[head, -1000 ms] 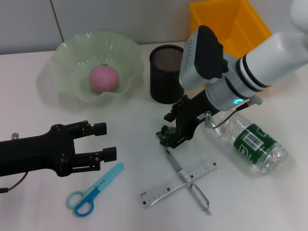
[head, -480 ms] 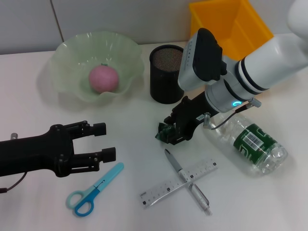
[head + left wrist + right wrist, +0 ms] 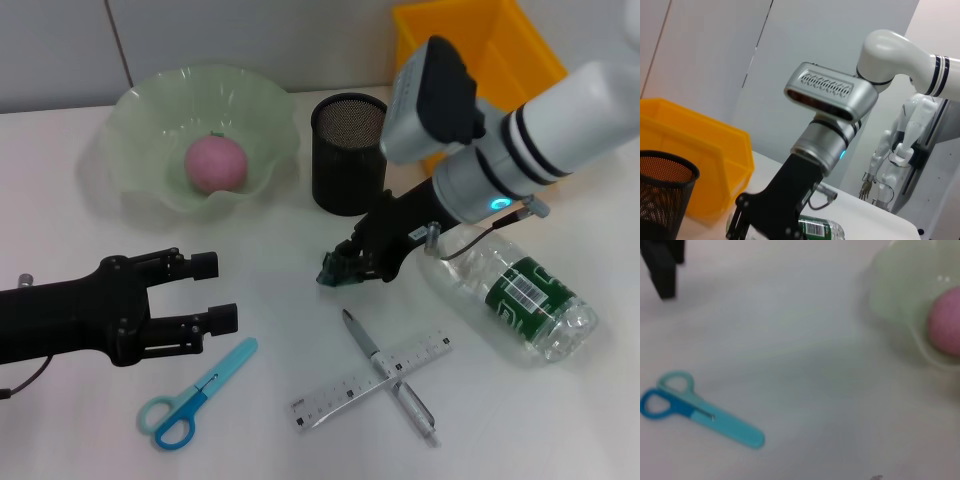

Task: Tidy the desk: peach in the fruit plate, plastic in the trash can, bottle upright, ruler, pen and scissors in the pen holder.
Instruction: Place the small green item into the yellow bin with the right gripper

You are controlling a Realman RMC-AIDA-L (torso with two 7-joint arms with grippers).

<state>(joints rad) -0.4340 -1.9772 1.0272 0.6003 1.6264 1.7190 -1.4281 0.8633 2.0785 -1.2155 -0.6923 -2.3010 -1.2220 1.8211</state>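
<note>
My right gripper (image 3: 343, 266) hangs just above the table in front of the black mesh pen holder (image 3: 347, 152), shut on a small crumpled green plastic piece (image 3: 331, 270). The pink peach (image 3: 215, 163) lies in the pale green fruit plate (image 3: 150, 110). On its side at the right lies the clear bottle (image 3: 515, 290) with a green label. The pen (image 3: 390, 375) lies crossed over the ruler (image 3: 345, 390) near the front. Blue scissors (image 3: 195, 395) lie at the front left, just below my open left gripper (image 3: 215, 292). The right wrist view shows the scissors (image 3: 700, 412) and peach (image 3: 945, 327).
The yellow trash can (image 3: 480, 50) stands at the back right, behind the right arm. In the left wrist view the yellow trash can (image 3: 695, 150), pen holder (image 3: 660, 200) and bottle (image 3: 817, 230) appear around the right arm. A grey wall runs behind the table.
My right gripper has closed further on the green plastic near the pen tip. The left arm has barely moved.
</note>
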